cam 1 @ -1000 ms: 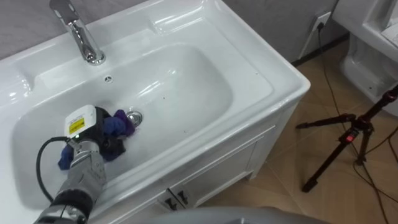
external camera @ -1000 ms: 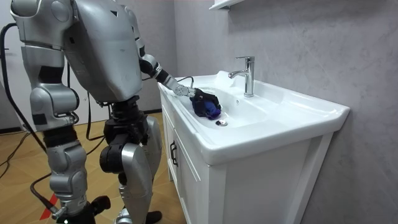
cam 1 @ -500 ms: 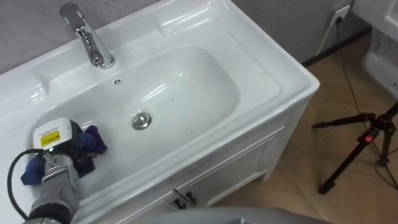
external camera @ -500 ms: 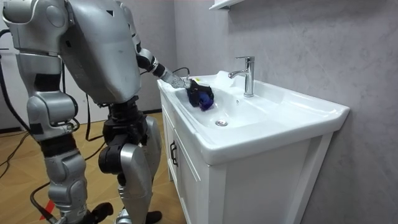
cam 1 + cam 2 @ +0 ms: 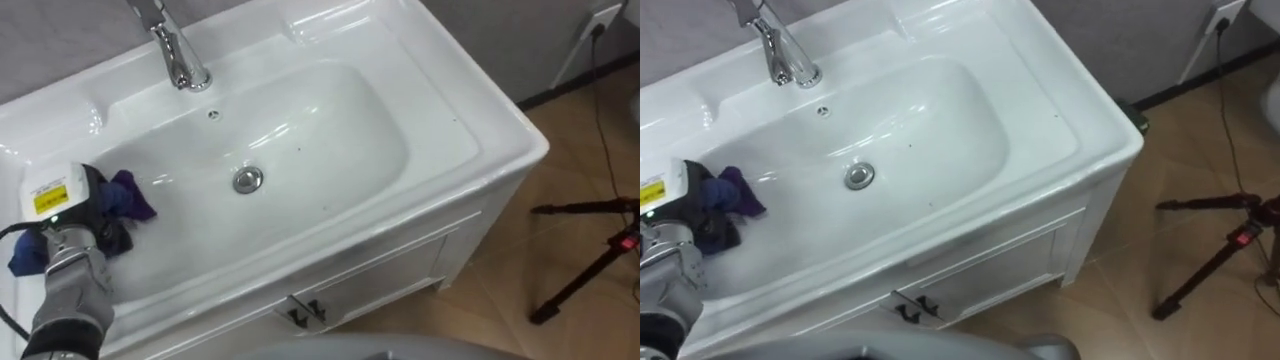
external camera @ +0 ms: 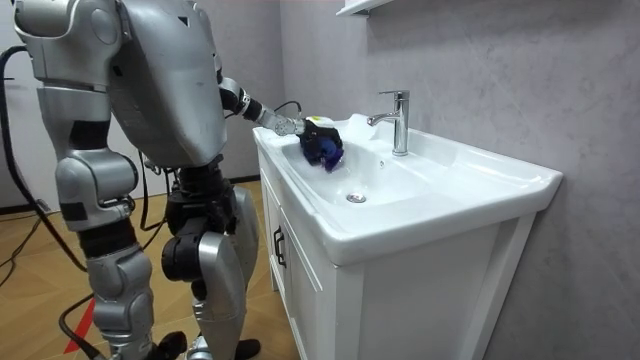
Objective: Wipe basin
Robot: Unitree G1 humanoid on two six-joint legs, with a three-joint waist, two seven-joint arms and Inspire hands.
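A white basin (image 5: 330, 110) with a chrome faucet (image 5: 175, 50) at its back and a round metal drain (image 5: 248, 180) in its bottom lies below me. My left hand (image 5: 70, 210), with a yellow label on its back, is shut on a blue and purple cloth (image 5: 128, 195). It presses the cloth against the basin's left inner wall, well left of the drain. In the room view the robot stands at the basin's front with its left arm stretched over the rim to the cloth (image 6: 325, 150). Its right arm (image 6: 100, 250) hangs at its side.
A white cabinet (image 5: 380, 280) with two doors carries the basin. To the right on the tiled floor stand a black tripod (image 5: 590, 260) and a trailing cable. A wall socket (image 5: 605, 15) sits at the far right. A grey wall runs behind the faucet.
My left hand has dragged the cloth from beside the drain leftward and up the basin's left wall. The eye view has also shifted, so the basin sits further right.
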